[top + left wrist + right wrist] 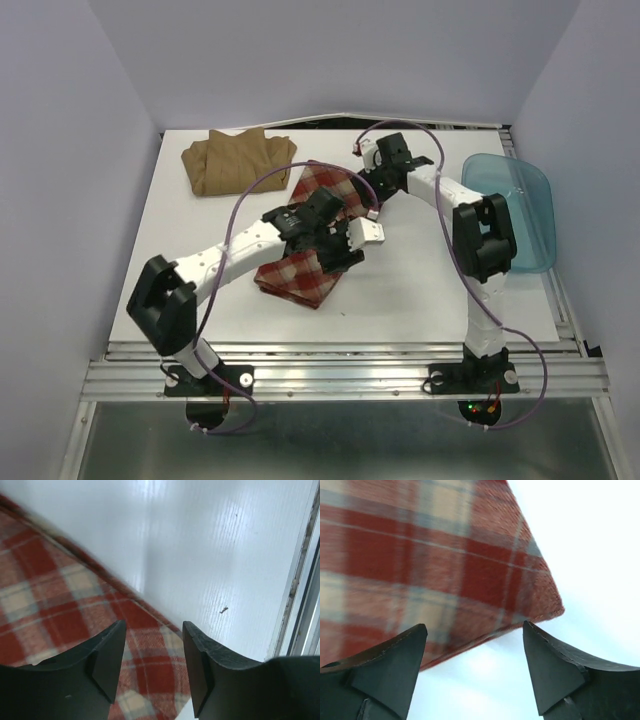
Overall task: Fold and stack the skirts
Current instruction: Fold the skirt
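plaid skirt point(300, 275): flat on desk point(430, 290) | tan skirt point(235, 160): just beyond plaid skirt's far end, leftward | left hand point(152, 630): released, empty, over plaid skirt's edge | right hand point(475, 630): released, empty, over plaid skirt's corner

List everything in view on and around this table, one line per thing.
plaid skirt: one, red and cream check, middle of the table, under both grippers
tan skirt: one, plain tan-brown, folded at the far left corner
tub: one, translucent blue, at the right edge of the table
table: one, white
rail frame: one, silver metal, near edge, carrying the arm bases
cables: two, purple, looping along the arms
left gripper: one, black, open, over the plaid skirt's edge
right gripper: one, black, open, over a corner of the plaid skirt
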Action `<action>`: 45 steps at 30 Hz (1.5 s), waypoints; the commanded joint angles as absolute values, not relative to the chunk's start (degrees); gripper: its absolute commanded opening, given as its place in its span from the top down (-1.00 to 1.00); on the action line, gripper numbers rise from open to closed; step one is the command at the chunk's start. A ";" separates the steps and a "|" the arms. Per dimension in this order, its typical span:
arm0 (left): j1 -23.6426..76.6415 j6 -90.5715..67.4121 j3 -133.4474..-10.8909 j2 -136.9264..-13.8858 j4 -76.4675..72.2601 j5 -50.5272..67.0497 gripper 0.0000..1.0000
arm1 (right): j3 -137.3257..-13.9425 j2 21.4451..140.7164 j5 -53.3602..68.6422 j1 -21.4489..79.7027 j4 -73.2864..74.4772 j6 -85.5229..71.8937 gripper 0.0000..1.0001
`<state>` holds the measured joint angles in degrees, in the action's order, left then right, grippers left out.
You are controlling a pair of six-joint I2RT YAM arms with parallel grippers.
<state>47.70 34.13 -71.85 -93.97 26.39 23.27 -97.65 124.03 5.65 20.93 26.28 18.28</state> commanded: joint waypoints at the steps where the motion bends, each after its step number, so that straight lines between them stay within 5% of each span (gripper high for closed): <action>1: 47.11 34.00 -70.94 -80.61 27.51 16.72 -0.35 | -98.88 114.70 17.47 20.74 29.61 14.07 -0.69; 3: 46.94 39.33 -65.17 -75.18 28.03 11.81 -0.48 | -99.14 113.47 24.22 20.74 30.76 10.31 -0.71; 12: 46.50 55.45 -39.48 -60.22 21.64 0.62 -0.49 | -95.63 114.60 41.83 25.93 27.51 0.18 -0.49; 24: 46.50 63.10 -21.89 -67.56 -2.52 -4.30 -0.46 | -87.63 122.95 42.72 28.83 23.81 -1.50 -0.21; 29: 46.49 64.34 -22.76 -74.43 -8.70 -4.75 -0.20 | -88.33 125.94 40.43 28.83 25.66 1.04 -0.14; 37: 46.49 65.13 -29.86 -73.32 2.32 2.00 1.00 | -88.42 129.46 37.09 28.83 27.86 5.09 -0.08; 45: 47.63 61.35 -45.86 -68.73 29.33 11.24 1.00 | -88.94 125.17 38.14 28.83 29.71 6.77 -0.13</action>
<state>46.52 63.55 -39.03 -71.24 14.33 3.55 -89.17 125.32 43.81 28.58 26.39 3.05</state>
